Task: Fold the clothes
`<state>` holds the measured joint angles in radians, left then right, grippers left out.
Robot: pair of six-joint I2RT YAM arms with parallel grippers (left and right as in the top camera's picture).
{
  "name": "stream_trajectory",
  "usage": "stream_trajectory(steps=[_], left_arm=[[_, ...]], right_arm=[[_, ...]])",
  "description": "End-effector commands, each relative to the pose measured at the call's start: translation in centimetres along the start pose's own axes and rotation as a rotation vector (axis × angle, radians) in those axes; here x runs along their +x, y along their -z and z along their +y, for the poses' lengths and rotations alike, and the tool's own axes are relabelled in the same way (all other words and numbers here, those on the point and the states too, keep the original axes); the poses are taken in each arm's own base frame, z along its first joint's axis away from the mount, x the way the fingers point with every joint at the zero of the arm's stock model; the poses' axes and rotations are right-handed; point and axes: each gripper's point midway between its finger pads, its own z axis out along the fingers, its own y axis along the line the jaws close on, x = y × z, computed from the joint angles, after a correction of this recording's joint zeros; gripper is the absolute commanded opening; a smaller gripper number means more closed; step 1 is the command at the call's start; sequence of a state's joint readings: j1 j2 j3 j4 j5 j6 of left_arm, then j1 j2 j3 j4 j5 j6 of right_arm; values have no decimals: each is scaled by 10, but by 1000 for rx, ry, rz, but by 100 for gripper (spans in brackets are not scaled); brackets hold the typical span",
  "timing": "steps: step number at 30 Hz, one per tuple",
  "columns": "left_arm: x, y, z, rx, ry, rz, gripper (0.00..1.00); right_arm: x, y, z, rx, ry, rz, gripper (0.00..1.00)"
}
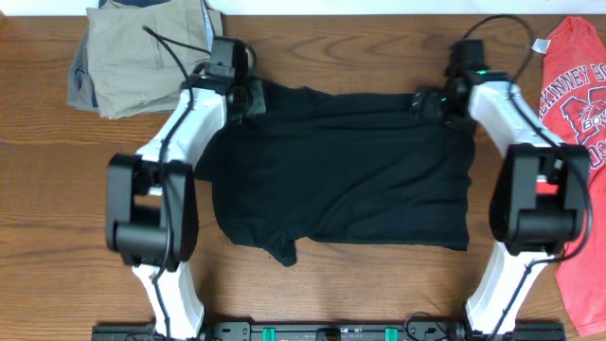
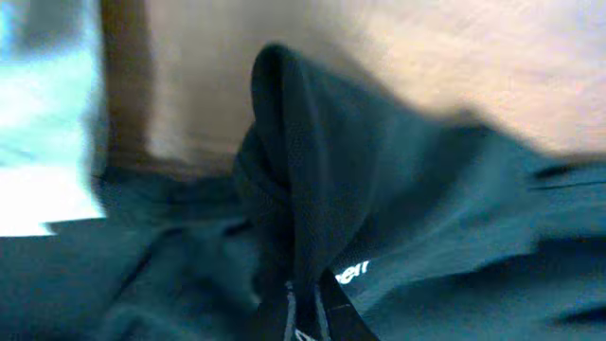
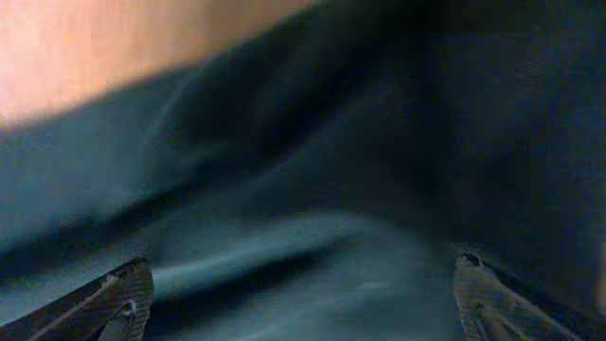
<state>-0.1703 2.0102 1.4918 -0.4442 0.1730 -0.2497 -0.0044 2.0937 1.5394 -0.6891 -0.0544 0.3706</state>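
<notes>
The black T-shirt [image 1: 341,170] lies partly folded across the middle of the table, with one sleeve sticking out at its lower left. My left gripper [image 1: 251,98] is at the shirt's far left corner. In the left wrist view its jaws [image 2: 308,317] are pinched together on a raised ridge of the black fabric [image 2: 426,208], with small white lettering beside them. My right gripper [image 1: 423,102] is at the shirt's far right corner. In the right wrist view its fingers [image 3: 298,294] stand wide apart over the black fabric [image 3: 331,237] and hold nothing.
Folded khaki trousers [image 1: 142,52] lie at the far left corner, close behind my left gripper. A red T-shirt with white lettering [image 1: 578,142] lies along the right edge. Bare wooden table [image 1: 47,189] shows to the left of the left arm.
</notes>
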Motion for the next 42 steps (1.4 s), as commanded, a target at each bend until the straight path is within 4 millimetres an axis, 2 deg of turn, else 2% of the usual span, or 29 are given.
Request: stream_trajectory(steps=[1,6,15,18,25,33,34,35,36,38,39,42], left_arm=[[-21,35,-6,-4,-18,-90,6],[-21,40,-6,-3,-18,-93,6],[-13,39,-4,-14,-15,-59,6],[-12,39,-3,-16,-14,-54,6],[-9,39,-2,-20,-13,-42,6],[-6,36,-1,-24,-12,-30,7],[-6,36,-1,-24,-11,-28,7],[-5,35,0,-25,-11,-26,6],[-5,34,0,-25,-11,-24,6],[-3,31,1,-28,-10,-16,6],[-2,29,1,-29,-10,-11,6],[1,26,2,-33,-9,-1,6]], right_arm=[[-29,31,-10,-12,-13,-92,99],[-40,21,-22,-5,42,-117,99],[-60,-8,-19,-11,182,-188,99],[-60,-19,-26,22,196,-187,99],[-44,-57,-41,76,224,-121,99],[-50,-66,-47,109,223,-148,98],[-50,-66,-47,108,224,-148,96],[-50,-66,-46,108,224,-147,89],[-49,-67,-46,108,224,-146,77],[-48,-68,-45,107,222,-144,44],[-48,-69,-45,107,215,-144,40],[-47,-70,-45,106,198,-143,34]])
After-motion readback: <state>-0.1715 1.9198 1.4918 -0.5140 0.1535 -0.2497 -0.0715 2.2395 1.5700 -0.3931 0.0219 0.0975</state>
